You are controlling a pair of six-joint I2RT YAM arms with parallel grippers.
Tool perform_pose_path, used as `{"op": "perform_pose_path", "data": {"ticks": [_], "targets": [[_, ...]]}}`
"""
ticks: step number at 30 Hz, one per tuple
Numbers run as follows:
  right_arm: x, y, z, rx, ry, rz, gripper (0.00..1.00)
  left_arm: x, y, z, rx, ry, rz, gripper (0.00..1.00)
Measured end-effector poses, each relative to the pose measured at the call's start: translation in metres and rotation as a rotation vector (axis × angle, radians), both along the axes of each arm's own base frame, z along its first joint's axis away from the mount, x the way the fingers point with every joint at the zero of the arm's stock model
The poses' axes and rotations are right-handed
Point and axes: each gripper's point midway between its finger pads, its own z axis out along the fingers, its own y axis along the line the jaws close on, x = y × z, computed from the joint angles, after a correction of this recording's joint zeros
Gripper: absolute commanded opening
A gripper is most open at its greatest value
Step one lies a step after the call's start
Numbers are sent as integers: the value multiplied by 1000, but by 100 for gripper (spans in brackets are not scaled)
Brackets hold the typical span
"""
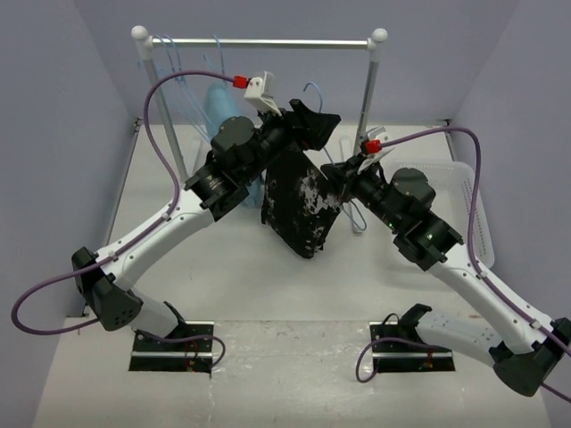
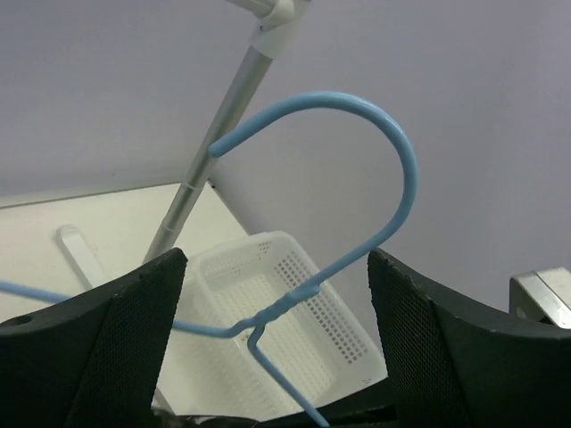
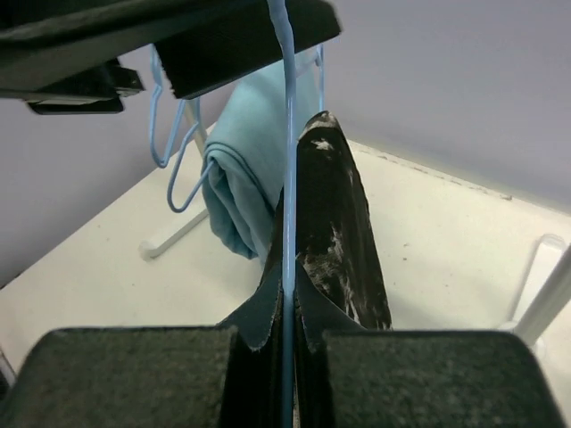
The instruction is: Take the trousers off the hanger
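The black, white-speckled trousers [image 1: 299, 205] hang folded over a light-blue wire hanger [image 1: 358, 219], held off the rack above the table. My left gripper [image 1: 312, 125] is open. In the left wrist view its jaws [image 2: 277, 263] stand wide on either side of the hanger's hook and twisted neck [image 2: 406, 160], without touching them. My right gripper [image 1: 337, 174] is shut on the hanger's wire [image 3: 287, 178] at its right side. In the right wrist view [image 3: 287, 334] the trousers [image 3: 335, 214] hang just beyond the pads.
A metal clothes rack [image 1: 268, 42] stands at the back with several spare blue hangers [image 1: 174, 71] and a plain light-blue garment [image 1: 219, 107], which also shows in the right wrist view [image 3: 241, 169]. A white perforated basket [image 1: 464, 205] lies at the right.
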Motion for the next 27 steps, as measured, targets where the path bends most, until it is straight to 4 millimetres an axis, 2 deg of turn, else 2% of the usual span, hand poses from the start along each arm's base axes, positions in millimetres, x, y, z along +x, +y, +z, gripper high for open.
{"op": "perform_pose_path", "data": {"ticks": [4,8,10,12,13,15,17,20,21,22,23,27], "targets": [[-6,8,-1,1,-1,27,0,3,-5,-2,-15,9,-7,72],[-4,5,-4,-8,8,0,0,5,-9,-9,-1,24,-2,79],[-1,2,-5,-12,12,-19,0,4,-10,-10,1,29,4,76],[1,1,-7,-15,15,-28,0,0,-11,-11,3,34,13,66],[1,2,-8,-16,16,-30,0,-1,-11,-10,5,33,17,55],[3,3,-10,-20,20,-28,0,0,-9,-10,15,23,36,44],[4,5,-10,-18,19,-25,0,3,-6,-11,35,12,58,41],[5,6,-10,-17,18,-26,0,7,-4,-12,69,-11,76,29],[5,5,-10,-17,18,-28,0,9,-4,-13,93,-22,84,14],[6,5,-10,-17,20,-34,0,11,-4,-13,115,-35,93,4],[7,3,-11,-18,21,-43,0,14,-2,-14,145,-50,107,0],[8,-1,-16,-29,55,-60,0,20,-4,-26,270,-103,120,0]]}}
